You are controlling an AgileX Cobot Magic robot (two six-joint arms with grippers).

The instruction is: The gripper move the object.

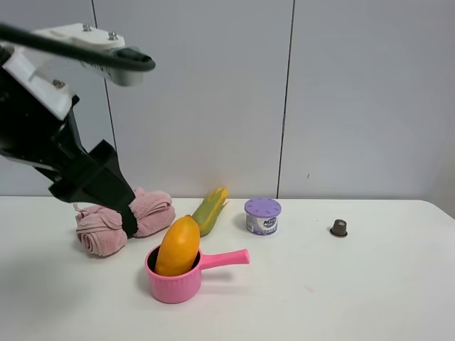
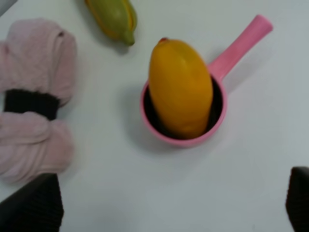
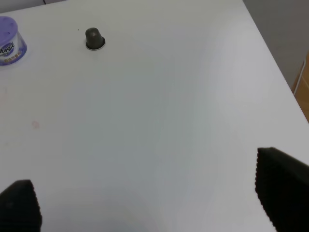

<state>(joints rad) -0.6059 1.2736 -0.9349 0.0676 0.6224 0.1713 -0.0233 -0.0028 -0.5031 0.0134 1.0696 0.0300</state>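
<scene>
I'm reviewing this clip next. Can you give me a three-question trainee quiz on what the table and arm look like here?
1. True or false: the mango stands inside the pink pot.
2. In the high view, which thing sits between the corn cob and the dark capsule?
A. pink towel
B. purple-lidded tub
C. pink pot
3. Short answer: is the left gripper open or shut, and does it hold anything?

Key: 1 true. 2 B. 3 open, holding nothing.
</scene>
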